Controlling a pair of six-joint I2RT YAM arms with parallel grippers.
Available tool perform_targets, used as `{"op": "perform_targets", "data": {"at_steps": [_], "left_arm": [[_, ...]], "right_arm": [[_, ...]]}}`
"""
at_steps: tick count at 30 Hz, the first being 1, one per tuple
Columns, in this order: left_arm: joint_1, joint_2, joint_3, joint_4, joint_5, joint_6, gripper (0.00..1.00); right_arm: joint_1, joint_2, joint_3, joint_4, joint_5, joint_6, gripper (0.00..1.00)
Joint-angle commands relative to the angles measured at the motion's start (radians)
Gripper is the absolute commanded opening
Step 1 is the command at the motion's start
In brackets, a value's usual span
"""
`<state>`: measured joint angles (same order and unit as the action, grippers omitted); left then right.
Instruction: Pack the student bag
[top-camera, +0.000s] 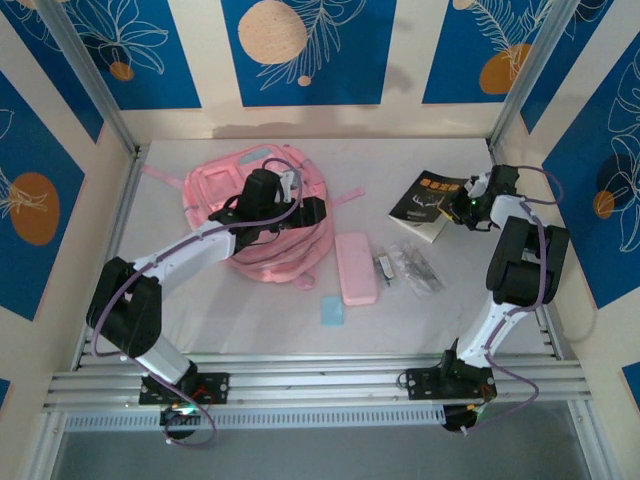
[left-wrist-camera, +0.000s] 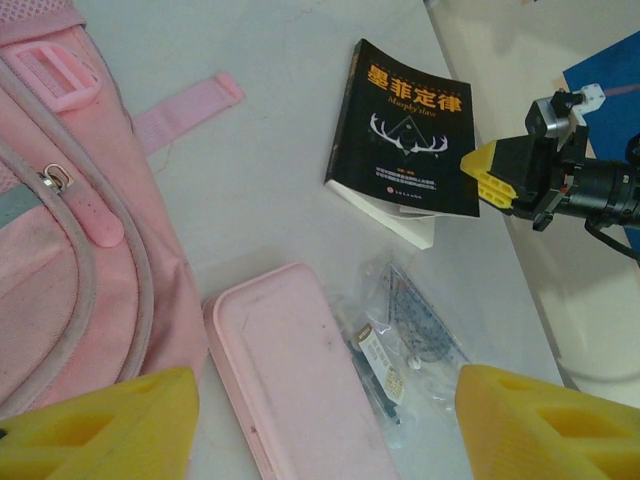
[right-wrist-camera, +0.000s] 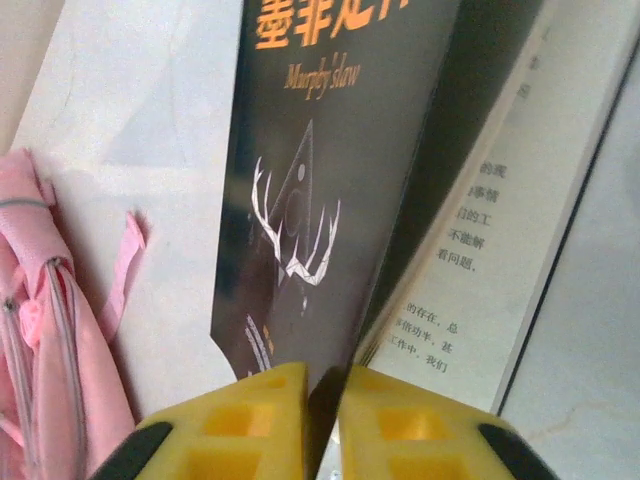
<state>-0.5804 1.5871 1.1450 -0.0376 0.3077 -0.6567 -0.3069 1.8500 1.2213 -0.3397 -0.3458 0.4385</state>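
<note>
Pinches the cover of the black book (right-wrist-camera: 300, 200) with the right pincer (right-wrist-camera: 325, 400); holds the left pincer (left-wrist-camera: 320, 425) wide by the student bag (left-wrist-camera: 60, 250).

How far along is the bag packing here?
Nothing looks packed yet. In hand: the right gripper is shut on the black book cover; the left gripper hovers open. To pack: pencil case, clear pouch and small blue item, beside the student bag.
</note>
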Motion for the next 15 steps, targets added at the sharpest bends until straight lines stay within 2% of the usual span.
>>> {"op": "perform_targets", "data": {"at_steps": [1,6,11,15], "left_arm": [[-0.011,-0.001,-0.014,0.022,0.019,-0.01,0.68],[-0.01,-0.006,-0.027,0.049,0.012,-0.019,0.69],[0.005,0.003,-0.032,0.11,0.005,-0.06,0.71],[0.031,0.017,-0.051,0.23,0.033,-0.151,0.72]], "right_arm": [[0.014,-0.011,0.004,0.031,-0.038,0.037,0.0],[0.048,-0.043,0.063,-0.022,-0.093,0.063,0.0],[0.161,-0.074,0.193,-0.154,-0.093,0.021,0.0],[0.245,-0.075,0.306,-0.255,-0.091,-0.01,0.0]]}}
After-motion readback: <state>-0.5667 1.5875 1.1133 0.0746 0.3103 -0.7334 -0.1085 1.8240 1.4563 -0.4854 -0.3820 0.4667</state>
